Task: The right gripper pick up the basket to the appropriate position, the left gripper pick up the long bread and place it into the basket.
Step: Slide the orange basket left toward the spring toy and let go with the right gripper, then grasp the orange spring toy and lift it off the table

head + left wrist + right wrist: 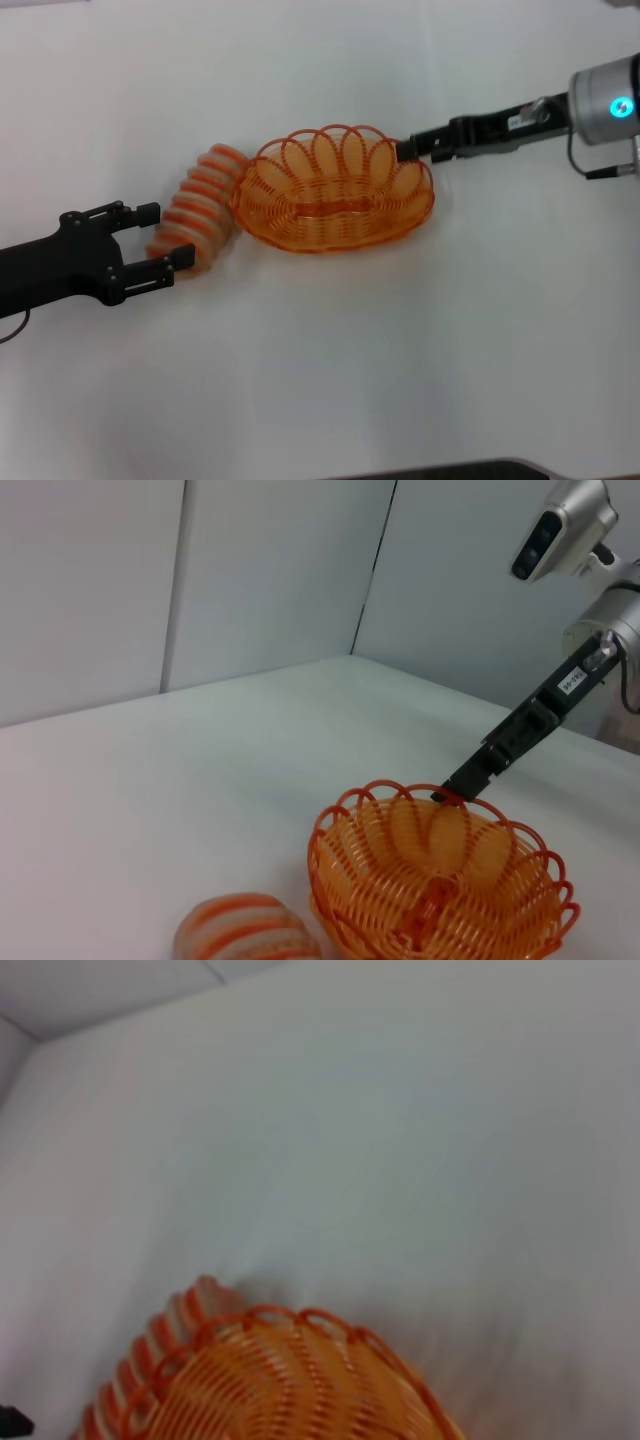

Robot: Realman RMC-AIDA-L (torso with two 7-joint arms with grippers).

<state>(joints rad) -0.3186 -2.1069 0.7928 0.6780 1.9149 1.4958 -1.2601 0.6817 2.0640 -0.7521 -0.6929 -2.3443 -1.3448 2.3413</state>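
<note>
The orange wire basket (pixel 335 190) rests mid-table. My right gripper (pixel 408 150) reaches in from the right and is opening at the basket's far right rim. The long bread (pixel 200 208) lies at a slant just left of the basket, touching its side. My left gripper (pixel 165 238) is open, with one finger over the bread's near end and the other left of the bread. The left wrist view shows the bread (pixel 245 932), the basket (pixel 440 890) and the right gripper (pixel 455 792) on the rim. The right wrist view shows the basket (pixel 290 1390) and the bread (pixel 150 1360) behind it.
The white table (pixel 400 350) stretches all round. White walls (pixel 270 570) stand behind it in the left wrist view. The right wrist camera (pixel 560 530) shows above the right arm. A dark edge (pixel 450 470) runs along the table's front.
</note>
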